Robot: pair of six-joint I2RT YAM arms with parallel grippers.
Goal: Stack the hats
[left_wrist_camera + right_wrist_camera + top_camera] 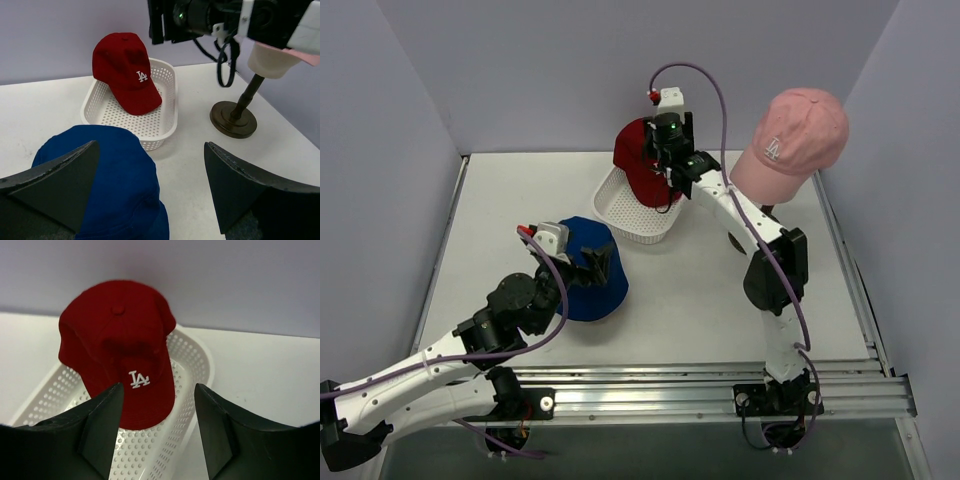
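The royal-blue bucket hat lies on the table mid-left; it also shows in the left wrist view. My left gripper is open well above it, one finger over the crown, holding nothing. The dark red LA cap leans in the white basket; it also shows in the left wrist view and the right wrist view. My right gripper is open and empty above the cap's brim. The pale pink LA cap sits on the mannequin head at the right.
The white perforated basket stands at back centre, also in the left wrist view and the right wrist view. The mannequin's brown stand is right of it. Grey walls close in the back and sides.
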